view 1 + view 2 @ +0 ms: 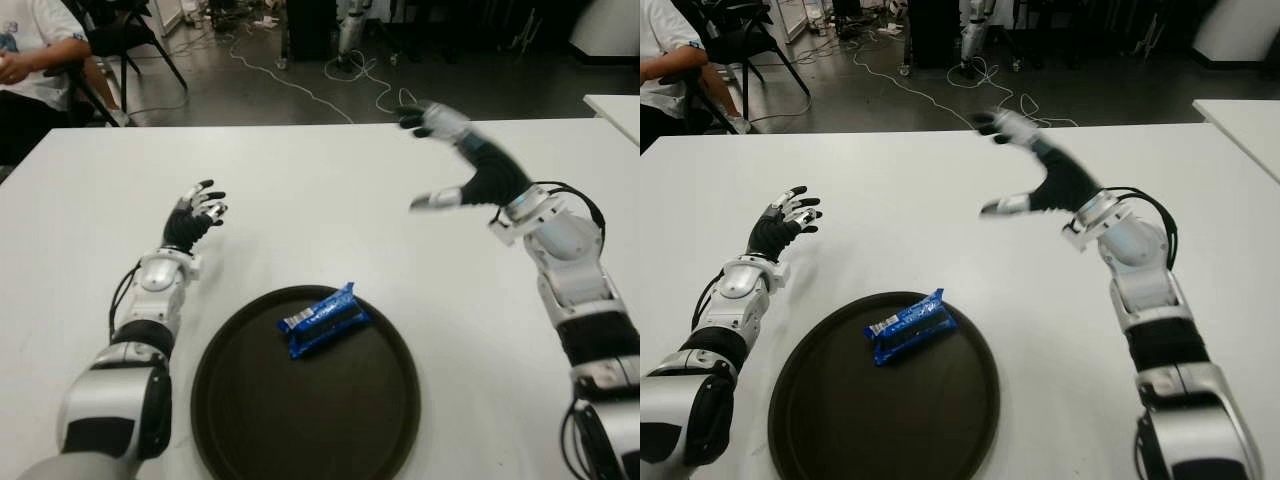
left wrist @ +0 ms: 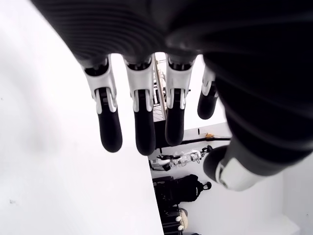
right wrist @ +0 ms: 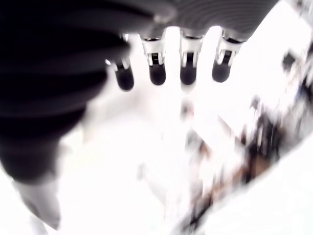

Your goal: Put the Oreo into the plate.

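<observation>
You had the blue Oreo packet (image 1: 324,320) lying inside the dark round plate (image 1: 250,420), toward its far edge, at the near middle of the white table (image 1: 300,200). Your right hand (image 1: 462,160) was raised to the far right of the plate, fingers spread wide and holding nothing. Your left hand (image 1: 194,216) showed to the far left of the plate, its fingers loosely extended and empty.

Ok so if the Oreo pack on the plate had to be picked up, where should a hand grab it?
Probably across the middle of the Oreo pack, from above: it lies flat on the plate, so only its long side edges give fingers something to pinch.
</observation>
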{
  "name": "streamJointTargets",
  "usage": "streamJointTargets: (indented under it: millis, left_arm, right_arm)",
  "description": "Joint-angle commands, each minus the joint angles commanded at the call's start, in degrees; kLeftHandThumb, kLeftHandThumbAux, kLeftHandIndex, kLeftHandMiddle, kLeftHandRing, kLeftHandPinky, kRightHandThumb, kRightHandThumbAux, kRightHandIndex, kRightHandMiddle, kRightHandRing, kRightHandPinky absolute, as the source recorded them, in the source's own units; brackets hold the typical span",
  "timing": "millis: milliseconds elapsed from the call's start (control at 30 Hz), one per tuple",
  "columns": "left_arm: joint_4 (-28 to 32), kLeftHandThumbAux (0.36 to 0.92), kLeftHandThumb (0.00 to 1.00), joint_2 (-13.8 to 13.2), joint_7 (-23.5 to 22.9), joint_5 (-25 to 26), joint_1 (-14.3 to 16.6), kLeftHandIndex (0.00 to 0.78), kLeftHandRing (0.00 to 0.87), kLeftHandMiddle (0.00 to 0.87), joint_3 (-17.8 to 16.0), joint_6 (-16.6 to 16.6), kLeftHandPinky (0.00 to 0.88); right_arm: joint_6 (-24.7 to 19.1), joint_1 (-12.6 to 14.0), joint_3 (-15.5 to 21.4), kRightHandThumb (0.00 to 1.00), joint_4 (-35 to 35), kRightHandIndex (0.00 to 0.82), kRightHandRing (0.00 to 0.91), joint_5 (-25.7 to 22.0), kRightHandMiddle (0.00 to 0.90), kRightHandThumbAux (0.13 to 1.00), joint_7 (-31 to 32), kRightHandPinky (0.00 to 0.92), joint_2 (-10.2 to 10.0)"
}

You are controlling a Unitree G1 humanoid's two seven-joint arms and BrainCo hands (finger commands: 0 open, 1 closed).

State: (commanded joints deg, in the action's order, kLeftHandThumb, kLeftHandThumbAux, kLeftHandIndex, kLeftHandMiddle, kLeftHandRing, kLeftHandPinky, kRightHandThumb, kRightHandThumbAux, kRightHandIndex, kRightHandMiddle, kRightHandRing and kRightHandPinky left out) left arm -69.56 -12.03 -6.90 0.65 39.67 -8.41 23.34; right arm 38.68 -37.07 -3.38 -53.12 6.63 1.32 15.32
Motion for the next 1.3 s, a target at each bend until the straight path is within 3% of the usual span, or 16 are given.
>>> streamJointTargets:
  millis: [67, 167, 500, 933, 1300]
  left_arm:
    - [-0.1, 0.664, 0.237, 0.0, 0.1, -0.2, 0.1, 0.135, 0.256, 0.237, 0.2, -0.2, 0.305]
    - [-0.1, 0.662, 0.235, 0.0, 0.3, -0.3, 0.1, 0.134, 0.260, 0.239, 0.3, -0.3, 0.310]
    - [-0.2, 0.670, 0.235, -0.2, -0.2, 0.1, 0.2, 0.124, 0.253, 0.230, -0.1, -0.6, 0.307]
    - [0.0, 0.666, 0.220, -0.3, -0.5, -0.3, 0.0, 0.126, 0.253, 0.230, 0.2, -0.4, 0.300]
    - [-0.4, 0.667, 0.252, -0.3, -1.3, 0.1, 0.2, 0.119, 0.255, 0.229, -0.2, -0.7, 0.321]
  right_arm:
    - [-3.2, -1.4, -1.7, 0.026, -5.7, 0.177, 0.315, 2.6, 0.297, 0.788, -6.7, 0.375, -1.1]
    - [-6.8, -2.0, -2.5, 0.059, -11.5, 0.249, 0.379, 3.6, 0.354, 0.806, -11.4, 0.427, -1.8]
    - [-17.3, -5.7, 3.5, 0.096, -20.3, 0.329, 0.501, -1.9, 0.457, 0.823, -11.9, 0.550, -3.2]
    - [-19.1, -7.9, 7.2, 0.085, -21.8, 0.360, 0.543, -2.5, 0.492, 0.782, -12.8, 0.598, -4.3]
    - [-22.2, -8.4, 8.4, 0.050, -22.5, 0.336, 0.520, -2.6, 0.481, 0.777, -11.9, 0.542, -4.1]
